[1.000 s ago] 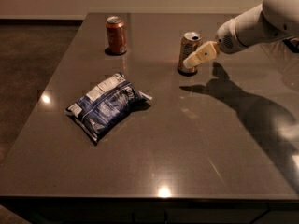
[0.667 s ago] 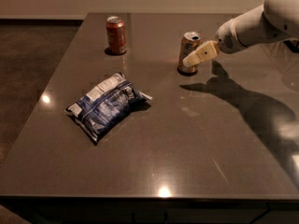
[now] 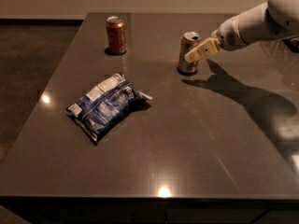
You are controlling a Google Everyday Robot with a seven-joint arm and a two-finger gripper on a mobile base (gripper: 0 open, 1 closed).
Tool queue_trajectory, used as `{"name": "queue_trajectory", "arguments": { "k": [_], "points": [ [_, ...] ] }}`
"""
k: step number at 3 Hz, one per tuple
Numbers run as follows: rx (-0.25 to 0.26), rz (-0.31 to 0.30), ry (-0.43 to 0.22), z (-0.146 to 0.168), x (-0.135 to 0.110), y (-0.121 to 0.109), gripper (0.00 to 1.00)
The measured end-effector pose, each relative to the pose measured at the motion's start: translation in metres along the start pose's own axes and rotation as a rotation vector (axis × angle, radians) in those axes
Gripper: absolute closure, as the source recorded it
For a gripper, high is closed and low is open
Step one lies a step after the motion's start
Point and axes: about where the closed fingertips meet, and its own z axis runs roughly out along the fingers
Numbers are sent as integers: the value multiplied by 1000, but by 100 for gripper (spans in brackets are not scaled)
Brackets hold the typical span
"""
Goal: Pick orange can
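Observation:
The orange can (image 3: 188, 53) stands upright on the dark table (image 3: 187, 139), toward the back and right of centre. It has a tan-gold body and a silver top. My gripper (image 3: 200, 51) comes in from the right on a white arm (image 3: 261, 22). Its pale fingers are still open and closing around the can at about mid height. The can rests on the table.
A darker red-orange can (image 3: 116, 35) stands upright at the back left. A blue and white chip bag (image 3: 106, 104) lies flat left of centre. The table's left edge drops to a dark floor (image 3: 28, 78).

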Motion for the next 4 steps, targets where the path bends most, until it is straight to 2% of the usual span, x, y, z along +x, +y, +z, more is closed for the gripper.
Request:
{"name": "queue_trajectory", "arguments": {
  "k": [2,3,4],
  "points": [
    [-68,-8,-26,-10,-5,-2,64],
    [-100,-41,-61,-38,-13,-1,95],
    [-119,-71,-75,-55,-17,-1,100]
  ]
}}
